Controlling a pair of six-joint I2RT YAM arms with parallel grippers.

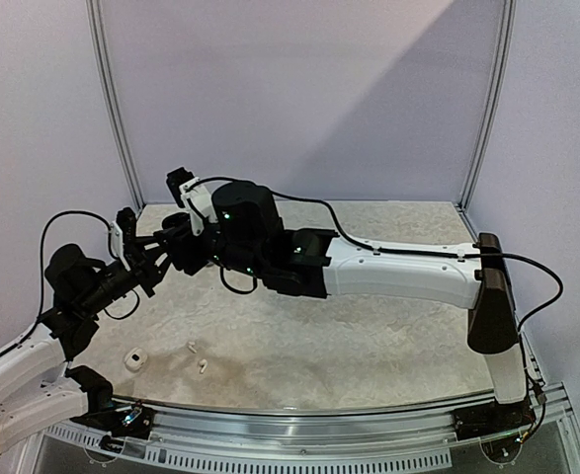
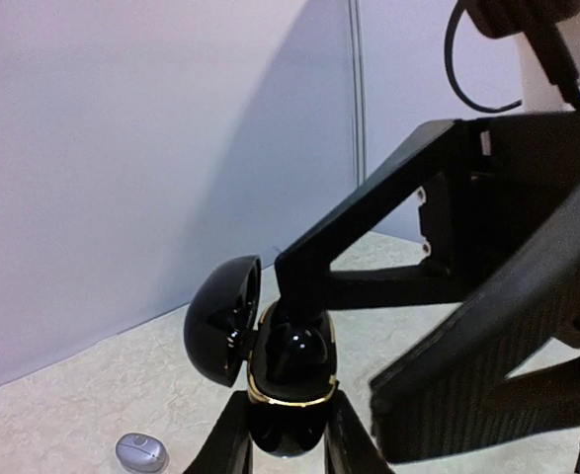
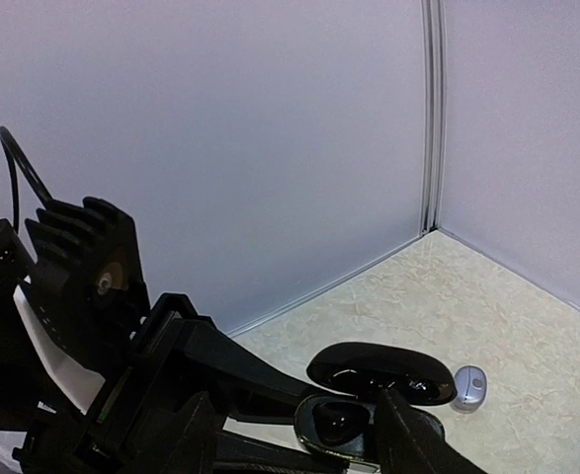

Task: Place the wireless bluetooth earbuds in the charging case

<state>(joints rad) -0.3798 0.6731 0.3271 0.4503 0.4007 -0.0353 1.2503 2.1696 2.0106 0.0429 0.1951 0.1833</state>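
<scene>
Watching the feeds, I found both arms meeting above the far left part of the table (image 1: 369, 336). The left gripper (image 2: 290, 439) was clamped on the black charging case (image 2: 288, 395), one finger on each side of its lower body. It held the case upright and well off the surface. The lid (image 2: 220, 316) stood swung open to the left on its hinge, and a gold rim (image 2: 282, 397) ringed the open mouth.

The right gripper (image 3: 294, 405) came in from the opposite side with its fingers spread apart. In the left wrist view, one black fingertip (image 2: 297, 296) reached down into the mouth of the case. The other finger hung just beside the case, outside it. Something glossy and black filled the cavity under that fingertip, but I could not tell whether it was an earbud or the case's own lining.

Two white earbuds (image 1: 192, 347) lay loose on the table toward the near edge, close to each other. A small white case (image 1: 132, 359) sat just to their left. A lavender-grey case (image 3: 469, 387) rested closed on the table beyond the held case, apart from it and near the back wall (image 3: 270, 148).
</scene>
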